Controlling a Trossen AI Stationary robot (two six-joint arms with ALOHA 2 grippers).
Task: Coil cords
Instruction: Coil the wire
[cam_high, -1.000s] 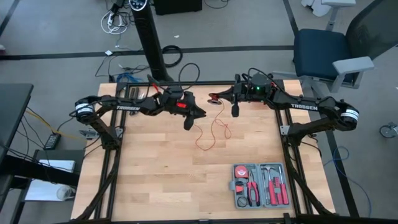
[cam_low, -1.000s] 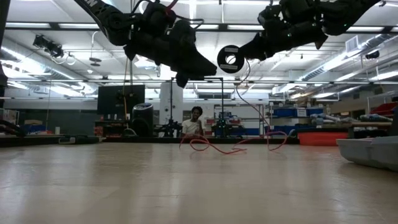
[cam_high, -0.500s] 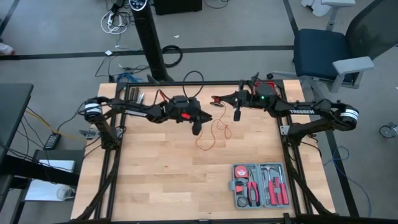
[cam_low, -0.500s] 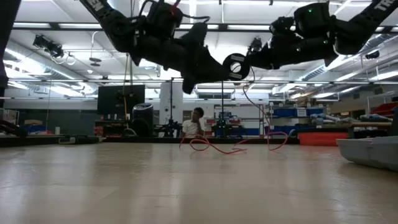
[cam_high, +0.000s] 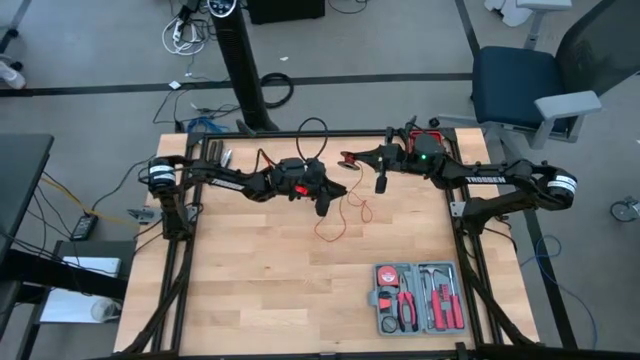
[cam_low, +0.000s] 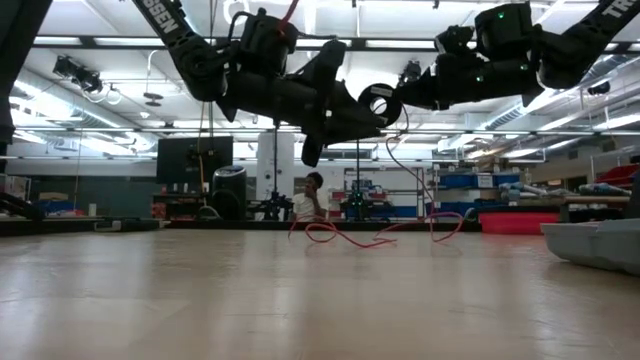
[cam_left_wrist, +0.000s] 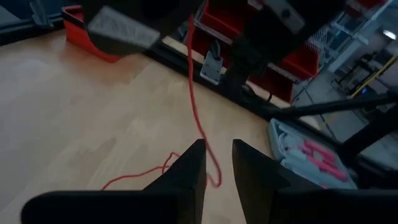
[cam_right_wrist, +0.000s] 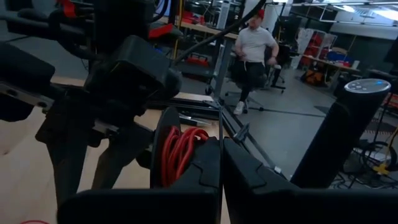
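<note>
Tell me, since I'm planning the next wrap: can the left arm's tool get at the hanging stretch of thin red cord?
Probably yes. The left tool stands open, the thin red cord hangs just ahead of its gap, and nothing sits between them. The right tool holds the coiled end above.

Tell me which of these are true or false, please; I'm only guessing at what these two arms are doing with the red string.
1. The red cord lies wholly flat on the table. False: part of it hangs from the right gripper down to the wood.
2. The right gripper is shut on a red coil. True.
3. The left gripper is clamped on the cord. False: its fingers stand apart, with the cord ahead of them.
4. The grey tool case sits at the table's near right corner. True.
5. The tool case is empty. False: it holds red-handled tools.
</note>
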